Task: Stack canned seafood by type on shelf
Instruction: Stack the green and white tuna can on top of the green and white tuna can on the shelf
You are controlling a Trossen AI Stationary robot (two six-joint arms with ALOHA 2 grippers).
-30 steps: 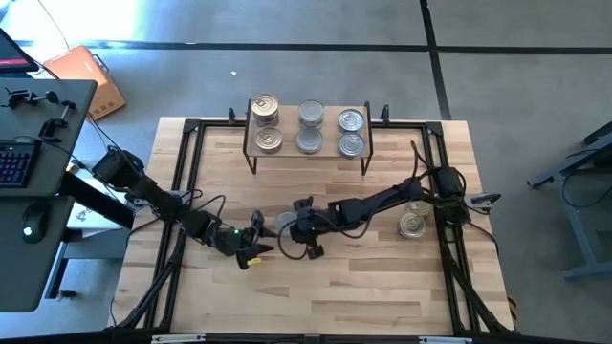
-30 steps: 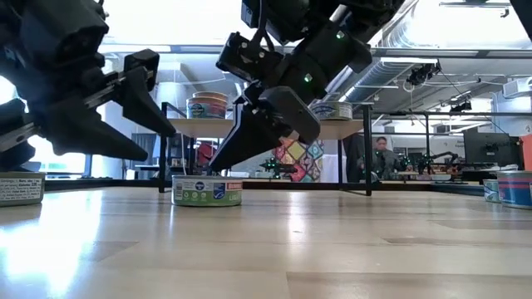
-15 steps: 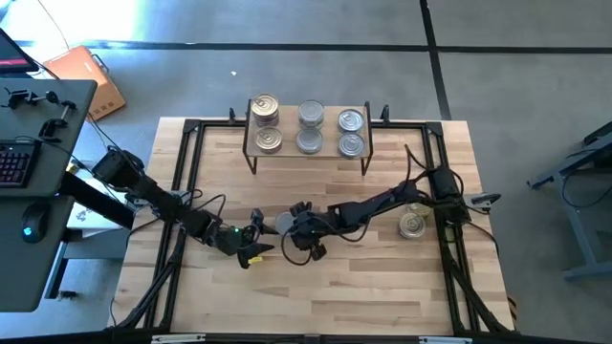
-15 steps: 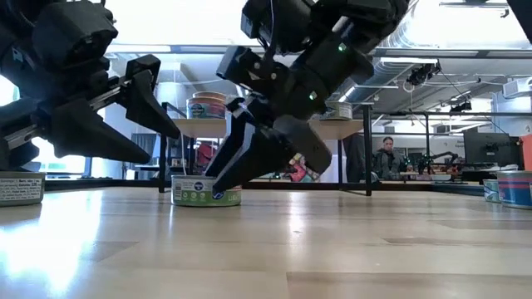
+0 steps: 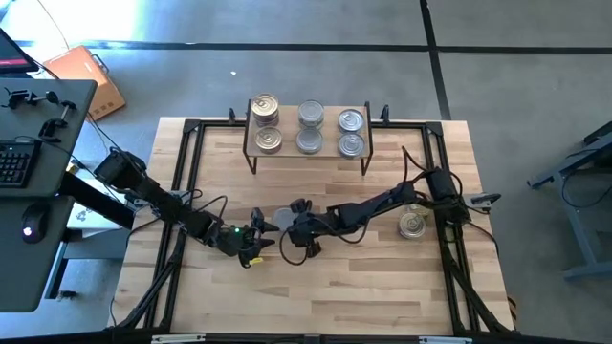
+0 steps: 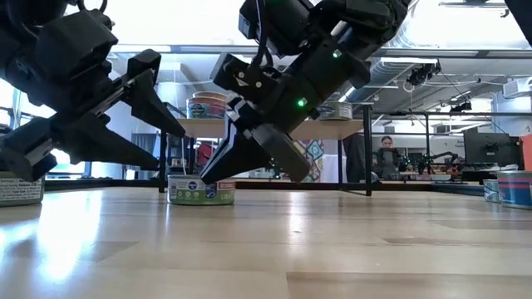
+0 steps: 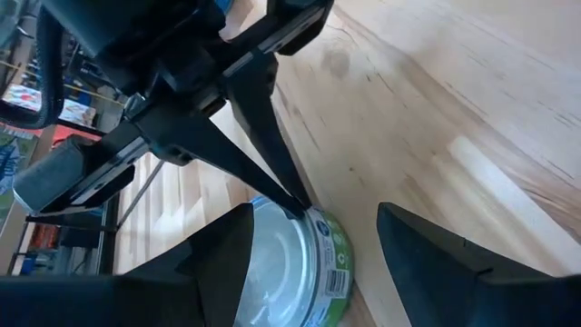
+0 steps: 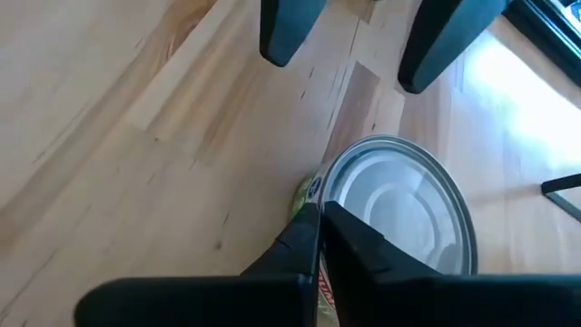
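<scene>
One tin of canned seafood (image 5: 276,221) with a green label (image 6: 201,189) stands flat on the table between my two grippers. My left gripper (image 5: 256,241) is open; its fingertips stop short of this tin (image 7: 289,272), above and to its left. My right gripper (image 8: 320,222) is shut with its tips at the tin's rim. The shelf (image 5: 330,134) at the far edge carries three stacks of tins, among them a gold-lidded one (image 5: 265,105). Another tin (image 5: 413,225) stands on the table beside the right arm. My right gripper has its shut fingertips (image 7: 292,205) against the top rim of the tin (image 8: 318,193), on the side away from my left gripper. The fingers slant down from the table's right. The tin stands flat on the table with its lid up.
In the low view a tin (image 6: 18,188) shows at the left edge and more tins (image 6: 511,188) at the right edge. A black frame (image 5: 186,172) runs round the tabletop. A person (image 6: 384,158) sits in the room behind.
My right gripper has sunk toward the tin and rolled about its own line, bringing its tips down to the tin's rim. The tin has slid a little toward the table's left, nearer my left gripper, staying flat.
</scene>
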